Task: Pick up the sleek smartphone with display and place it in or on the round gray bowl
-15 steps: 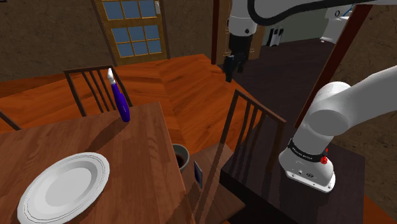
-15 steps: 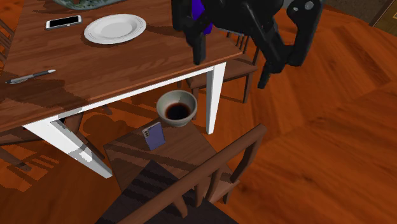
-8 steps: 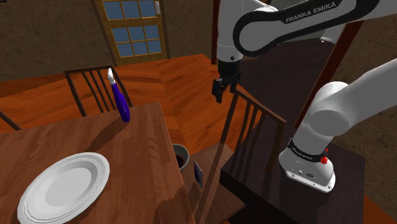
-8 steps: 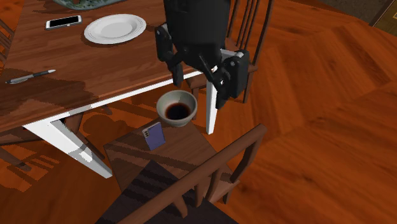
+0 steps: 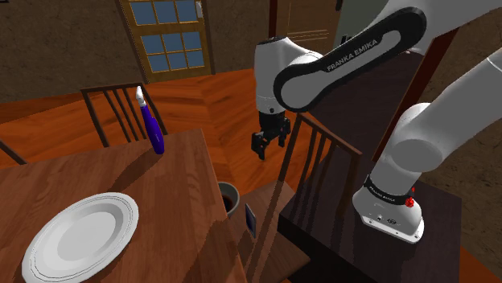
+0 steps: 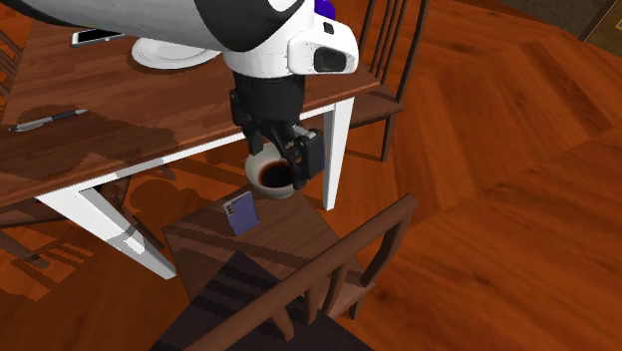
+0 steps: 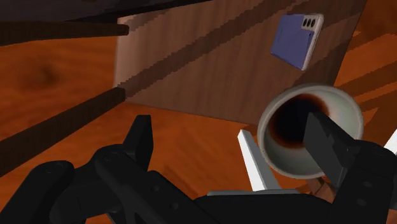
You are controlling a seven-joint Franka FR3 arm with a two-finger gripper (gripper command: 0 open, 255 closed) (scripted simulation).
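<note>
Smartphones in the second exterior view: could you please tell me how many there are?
2. The purple smartphone sits on the chair seat near the bowl; the dark-screened smartphone lies flat on the table by the plate. The arm could hide more.

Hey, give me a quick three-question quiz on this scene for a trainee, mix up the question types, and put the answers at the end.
1. True or false: the white plate lies on the wooden table.
2. Multiple choice: the purple smartphone on the chair seat is nearest to A) the pen, B) the bowl, C) the plate.
3. Fill in: the gripper's fingers stand ____.

Key: 1 true; 2 B; 3 open, clasping nothing.
</note>
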